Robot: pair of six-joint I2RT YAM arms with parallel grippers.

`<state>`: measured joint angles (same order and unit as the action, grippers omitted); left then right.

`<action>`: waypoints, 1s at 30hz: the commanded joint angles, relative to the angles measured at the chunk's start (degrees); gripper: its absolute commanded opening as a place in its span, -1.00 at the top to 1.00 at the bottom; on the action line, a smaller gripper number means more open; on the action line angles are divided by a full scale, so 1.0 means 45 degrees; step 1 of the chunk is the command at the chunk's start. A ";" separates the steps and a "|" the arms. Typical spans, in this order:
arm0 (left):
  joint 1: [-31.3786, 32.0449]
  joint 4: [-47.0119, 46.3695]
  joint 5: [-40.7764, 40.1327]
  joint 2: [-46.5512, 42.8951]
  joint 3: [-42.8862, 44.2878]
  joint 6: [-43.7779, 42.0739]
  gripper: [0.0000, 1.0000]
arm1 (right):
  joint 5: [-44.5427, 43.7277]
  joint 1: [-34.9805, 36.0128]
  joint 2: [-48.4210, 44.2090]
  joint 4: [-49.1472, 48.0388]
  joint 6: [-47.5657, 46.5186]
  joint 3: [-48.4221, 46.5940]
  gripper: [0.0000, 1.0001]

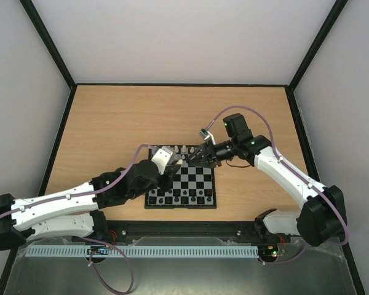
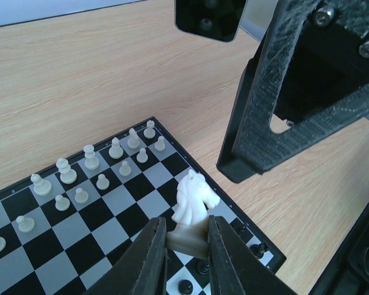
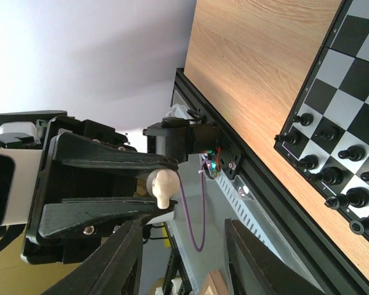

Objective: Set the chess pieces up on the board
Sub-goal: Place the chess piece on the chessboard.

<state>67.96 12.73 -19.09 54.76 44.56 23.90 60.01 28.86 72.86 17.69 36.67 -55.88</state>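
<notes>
1. The left gripper is clenched on the base of a whitish plastic knight. The knight is tipped on its side between the two black fingers, its head clear beyond their tips
2. The right gripper has its fingers spread with nothing between them. In the left wrist view its black carbon frame hangs just beyond and to the right of the held knight
3. The flat black-and-grey checkered board lies below the left fingers on the light wooden table. The standing pale whitish chess pieces are to the left of and beyond the fingertips, and the small black chess pieces are directly under and just behind them
4. Risks, as I judge them:
   - the two grippers are close, so a sideways move by either could knock the knight askew or out of the grip
   - the hold is low on the base, so the knight could pivot when it touches a square
   - the fingers look wide beside the pieces, so lowering into the white rows could topple neighbours
   - a low carry could sweep the black pieces under the fingers
5. Counts:
   - one board
   - one held knight
   - about fifteen standing white pieces, seven in the far row and eight in the nearer, though the crowded left end is hard to separate
   - roughly eleven black pieces in the right wrist view, some cut by the edge
</notes>
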 commanded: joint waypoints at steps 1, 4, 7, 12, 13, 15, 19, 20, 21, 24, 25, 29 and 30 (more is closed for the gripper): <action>0.0112 -0.0406 -0.0034 0.0406 0.0507 -0.0358 0.68 | 0.0487 0.0131 -0.0116 -0.0097 0.0089 0.0229 0.27; 0.0112 -0.0603 0.0174 0.0636 0.0581 -0.0423 0.68 | 0.0494 0.0175 -0.0105 -0.0207 0.0141 0.0233 0.28; 0.0112 -0.0731 0.0412 0.0744 0.0616 -0.0468 0.68 | 0.0507 0.0207 -0.0080 -0.0334 0.0221 0.0225 0.33; 0.0112 -0.0931 0.0643 0.0737 0.0558 -0.0473 0.68 | 0.0499 0.0327 -0.0003 -0.0501 0.0315 0.0247 0.35; 0.0112 -0.0967 0.0663 0.0723 0.0557 -0.0478 0.68 | 0.0482 0.0361 0.0014 -0.0522 0.0296 0.0273 0.35; 0.0112 -0.1011 0.0738 0.0738 0.0569 -0.0485 0.68 | 0.0475 0.0415 0.0055 -0.0542 0.0293 0.0321 0.36; 0.0112 -0.1128 0.0883 0.0748 0.0569 -0.0516 0.68 | 0.0487 0.0513 0.0074 -0.0712 0.0389 0.0385 0.44; 0.0112 -0.1147 0.0893 0.0783 0.0575 -0.0508 0.68 | 0.0490 0.0534 0.0061 -0.0751 0.0419 0.0381 0.46; 0.0112 -0.1166 0.0917 0.0797 0.0578 -0.0507 0.68 | 0.0478 0.0556 0.0059 -0.0766 0.0416 0.0351 0.52; 0.0112 -0.1212 0.0994 0.0838 0.0568 -0.0516 0.68 | 0.0493 0.0574 0.0070 -0.0801 0.0426 0.0393 0.57; 0.0112 -0.1238 0.1031 0.0836 0.0558 -0.0508 0.68 | 0.0508 0.0578 0.0087 -0.0833 0.0444 0.0411 0.58; 0.0112 -0.1321 0.1165 0.0844 0.0529 -0.0509 0.67 | 0.0549 0.0597 0.0128 -0.0996 0.0518 0.0464 0.67; 0.0112 -0.1325 0.1185 0.0871 0.0529 -0.0507 0.67 | 0.0561 0.0598 0.0124 -0.1018 0.0521 0.0464 0.70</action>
<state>67.99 8.95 -14.50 58.33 45.50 22.09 60.49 31.16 72.88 13.89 38.22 -54.54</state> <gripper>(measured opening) 0.169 0.178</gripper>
